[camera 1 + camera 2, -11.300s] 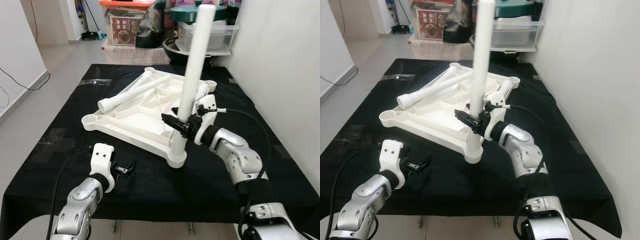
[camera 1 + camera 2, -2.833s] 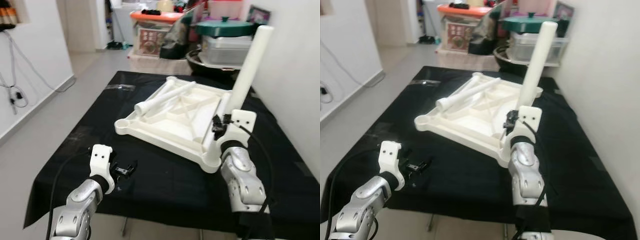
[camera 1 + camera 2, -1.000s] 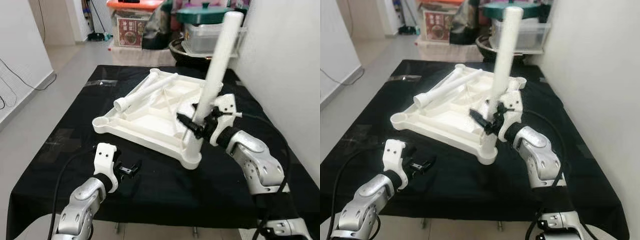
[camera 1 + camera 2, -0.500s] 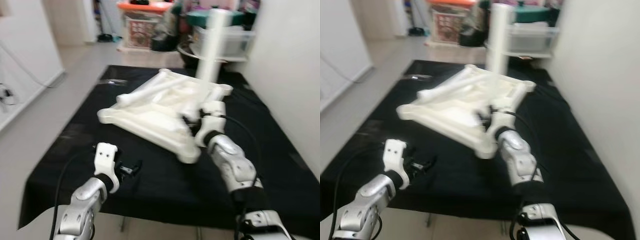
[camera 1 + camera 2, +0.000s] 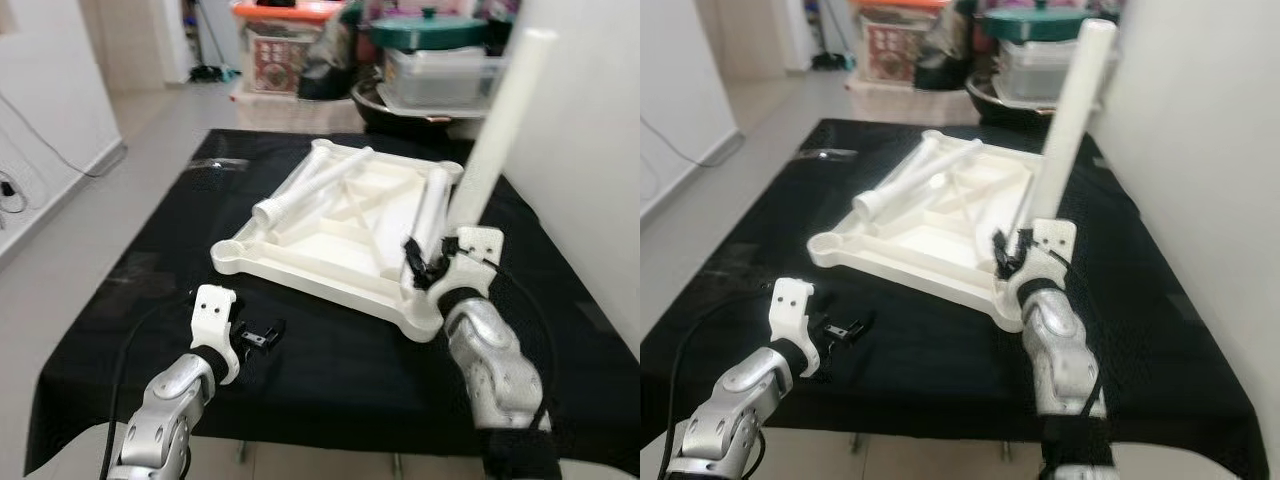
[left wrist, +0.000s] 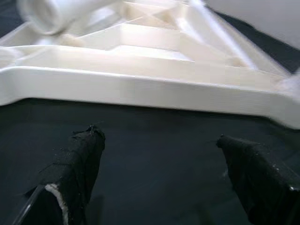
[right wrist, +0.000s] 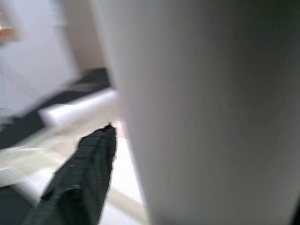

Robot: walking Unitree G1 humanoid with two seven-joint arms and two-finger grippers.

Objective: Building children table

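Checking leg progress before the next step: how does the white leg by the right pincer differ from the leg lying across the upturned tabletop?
The leg at the right pincer stands up from the near right corner of the tabletop, leaning a little; this standing leg rises high above the frame. The loose leg lies flat across the frame, its open end towards the robot's left. No pincer touches it. Both are plain white tubes.
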